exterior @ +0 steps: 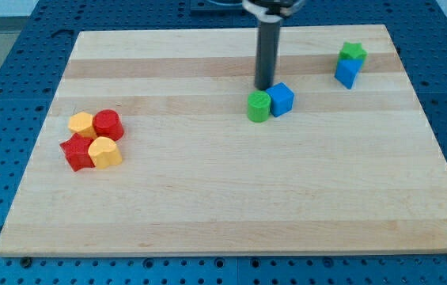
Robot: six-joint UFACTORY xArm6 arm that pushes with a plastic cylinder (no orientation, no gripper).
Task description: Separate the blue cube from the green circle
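Observation:
The blue cube (282, 99) and the green circle (259, 106) sit touching each other a little above the board's middle, the cube on the view's right of the circle. My tip (265, 86) is just above the pair, over the seam between them and very close to both. The dark rod rises from there to the view's top.
A green block (353, 53) sits against a blue block (347, 72) at the view's top right. At the left a cluster holds a yellow block (81, 123), a red cylinder (108, 124), a red block (76, 152) and a yellow block (105, 152). The wooden board (231, 198) lies on a blue perforated table.

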